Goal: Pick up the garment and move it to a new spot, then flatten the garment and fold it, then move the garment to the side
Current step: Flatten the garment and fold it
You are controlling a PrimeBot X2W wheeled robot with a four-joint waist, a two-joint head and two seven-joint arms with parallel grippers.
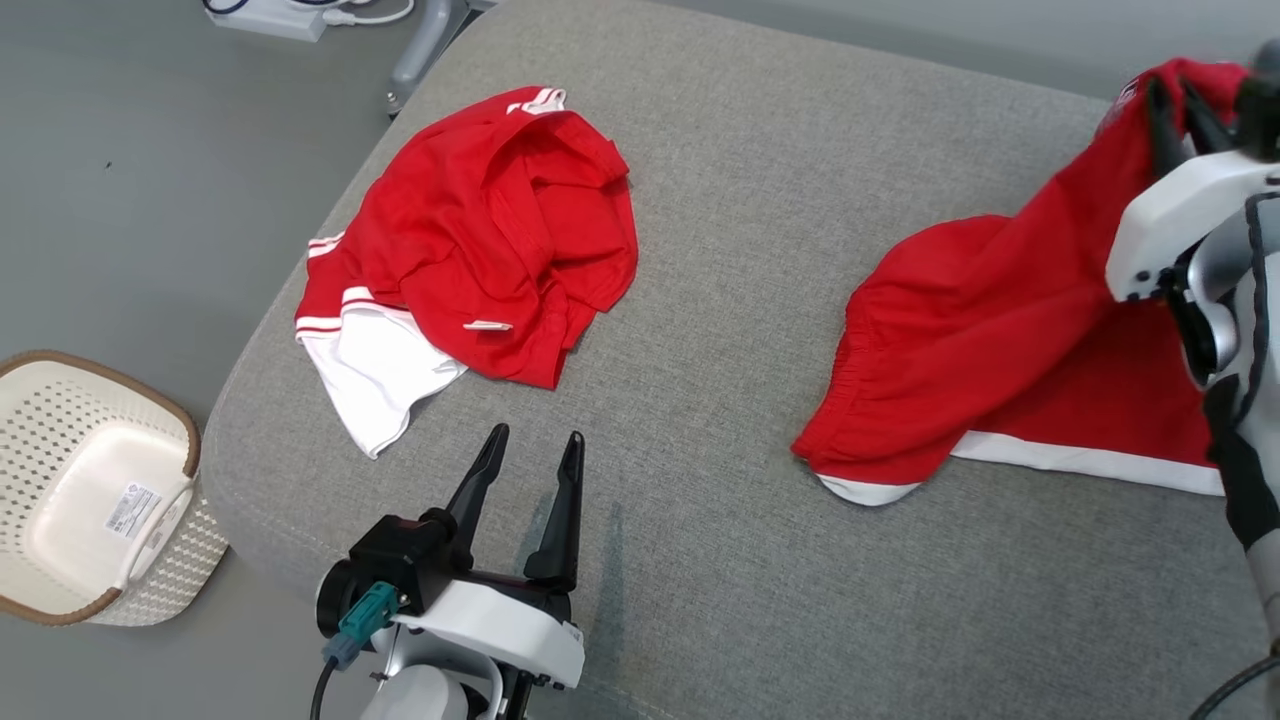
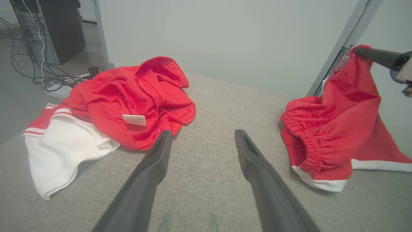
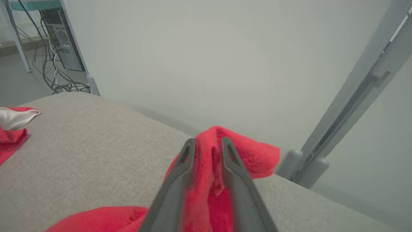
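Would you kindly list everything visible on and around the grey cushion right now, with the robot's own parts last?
shorts: 1, red with white hem, right side of the cushion, one end held up off it
jersey: 1, red with white panel and stripes, crumpled on the cushion's left side
cushion: 1, grey, under both garments
basket: 1, white with brown rim, on the floor left of the cushion
power strip: 1, white, on the floor beyond the cushion
computer tower: 1, dark, on the floor at the back
left gripper: 1, dark fingers, open, over bare cushion between the garments
right gripper: 1, dark fingers, shut on the shorts
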